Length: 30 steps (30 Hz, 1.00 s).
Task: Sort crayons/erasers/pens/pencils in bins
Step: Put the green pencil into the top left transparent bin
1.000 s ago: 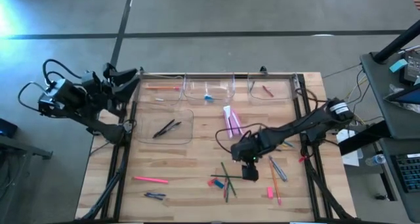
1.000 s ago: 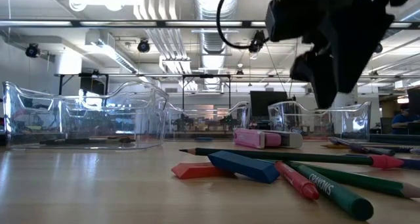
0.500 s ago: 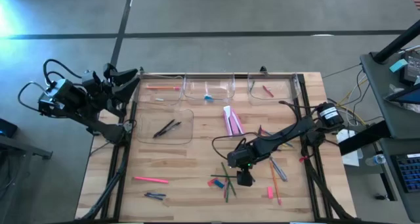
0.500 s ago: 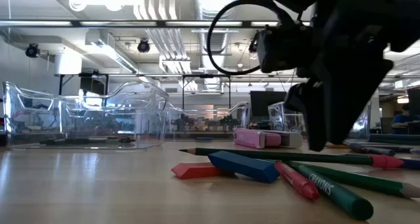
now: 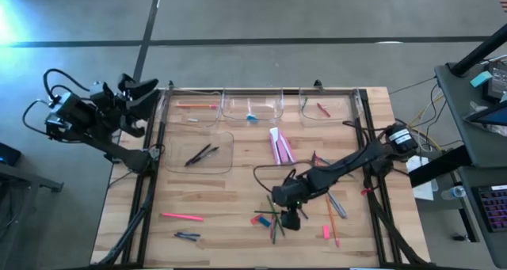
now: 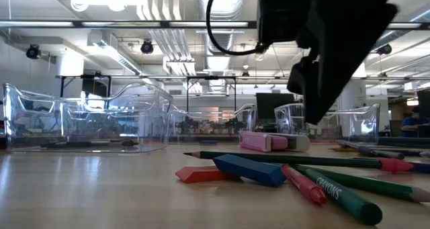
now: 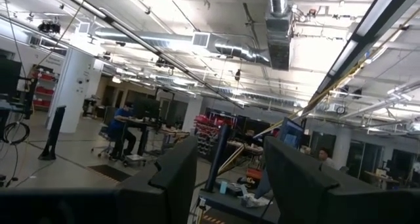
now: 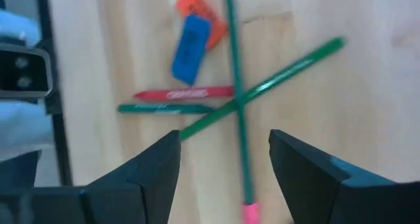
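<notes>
My right gripper (image 5: pixel 290 219) hovers open, pointing down at a slant, over a small pile near the table's front middle. The pile holds two crossed green pencils (image 8: pixel 262 87), a red crayon (image 8: pixel 184 92), a green crayon (image 8: pixel 161 108), a blue eraser (image 8: pixel 191 46) and an orange-red eraser (image 8: pixel 205 15). Some of them lie on others. In the low view the gripper (image 6: pixel 322 68) hangs to the right of the blue eraser (image 6: pixel 250 170). Four clear bins stand at the back and left (image 5: pixel 196 112) (image 5: pixel 253 108) (image 5: pixel 326 108) (image 5: pixel 200 153). My left gripper (image 7: pixel 226 178) is open, raised beyond the table's left edge (image 5: pixel 141 88).
A pink marker (image 5: pixel 181 217) and dark blue pens (image 5: pixel 188 236) lie front left. Pink blocks (image 5: pixel 279 146) lie mid-table, more pens (image 5: pixel 336 203) and a small pink eraser (image 5: pixel 325 232) to the right. Black pens (image 5: pixel 202 154) sit in the left bin. Metal rails edge the table.
My right gripper has gone toward the table's left and near edge and sunk a little, tipping further down, ending over the pile of erasers and pencils. It has stayed open. Nothing on the table has moved.
</notes>
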### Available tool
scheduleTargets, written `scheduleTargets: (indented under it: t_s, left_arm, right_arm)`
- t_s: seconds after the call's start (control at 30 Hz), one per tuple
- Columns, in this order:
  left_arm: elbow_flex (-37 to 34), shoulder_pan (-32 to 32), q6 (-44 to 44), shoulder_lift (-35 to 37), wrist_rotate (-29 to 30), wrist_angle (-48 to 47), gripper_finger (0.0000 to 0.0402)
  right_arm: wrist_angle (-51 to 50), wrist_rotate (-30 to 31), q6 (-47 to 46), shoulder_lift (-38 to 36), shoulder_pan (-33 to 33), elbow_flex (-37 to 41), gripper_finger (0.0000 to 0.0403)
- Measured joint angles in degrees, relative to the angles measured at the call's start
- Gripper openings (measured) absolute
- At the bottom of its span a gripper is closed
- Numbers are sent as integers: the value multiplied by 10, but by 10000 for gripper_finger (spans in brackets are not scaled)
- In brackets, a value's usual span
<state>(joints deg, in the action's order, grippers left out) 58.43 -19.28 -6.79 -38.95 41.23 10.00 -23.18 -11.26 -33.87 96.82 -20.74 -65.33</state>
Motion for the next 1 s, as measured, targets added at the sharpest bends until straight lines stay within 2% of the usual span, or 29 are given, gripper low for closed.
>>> scheduleTargets:
  t_s: [0.33,0.63,0.8,1.0]
  left_arm:
    - [0,0,3,-5,0,0,162]
    - [0,0,4,-2,0,0,162]
    - [0,0,4,-2,0,0,162]
    - [0,0,4,-3,0,0,162]
  right_arm:
    - [-1,61,2,28,-18,23,221]
    - [5,73,29,67,-24,30,215]
    - [3,74,32,81,-27,31,192]
    - [2,77,17,85,-29,32,137]
